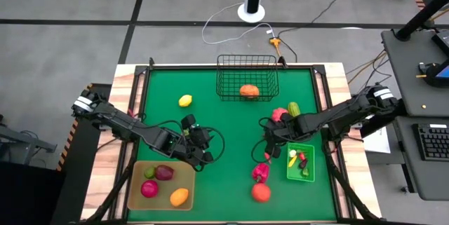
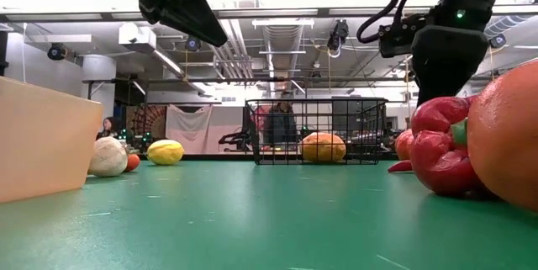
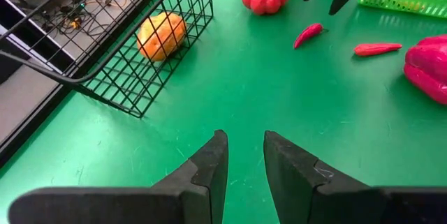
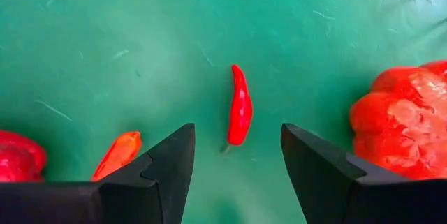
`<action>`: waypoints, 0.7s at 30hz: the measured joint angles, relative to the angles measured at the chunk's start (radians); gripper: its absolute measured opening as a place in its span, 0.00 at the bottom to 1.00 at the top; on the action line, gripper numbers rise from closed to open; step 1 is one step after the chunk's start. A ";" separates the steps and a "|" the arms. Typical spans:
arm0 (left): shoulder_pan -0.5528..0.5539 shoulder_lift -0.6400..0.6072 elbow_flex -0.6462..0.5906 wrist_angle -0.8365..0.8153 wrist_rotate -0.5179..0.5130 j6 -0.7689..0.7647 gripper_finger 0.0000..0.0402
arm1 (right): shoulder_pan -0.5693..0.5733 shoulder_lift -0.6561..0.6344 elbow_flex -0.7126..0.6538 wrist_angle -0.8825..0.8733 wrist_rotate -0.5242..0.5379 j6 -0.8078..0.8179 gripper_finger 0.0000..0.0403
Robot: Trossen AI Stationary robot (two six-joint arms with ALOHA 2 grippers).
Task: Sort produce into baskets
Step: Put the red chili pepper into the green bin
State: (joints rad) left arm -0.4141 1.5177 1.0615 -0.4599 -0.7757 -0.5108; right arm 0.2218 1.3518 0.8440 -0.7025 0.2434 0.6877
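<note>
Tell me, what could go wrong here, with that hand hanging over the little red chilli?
The right hand is open above the red chilli, which is thin and lies flat on the mat, so the fingers might scrape the green surface or pinch it off-centre and flick it away. An orange-red chilli and a lumpy red vegetable lie close by, and a finger could nudge either one. The left hand waits apart, empty.
</note>
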 joint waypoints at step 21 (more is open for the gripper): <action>0.000 0.000 -0.008 0.004 -0.001 -0.001 0.19 | -0.008 0.204 0.000 0.082 0.042 -0.110 0.51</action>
State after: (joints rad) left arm -0.4141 1.5177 1.0534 -0.4564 -0.7765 -0.5114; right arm 0.2140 1.5556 0.8444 -0.6203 0.2855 0.5775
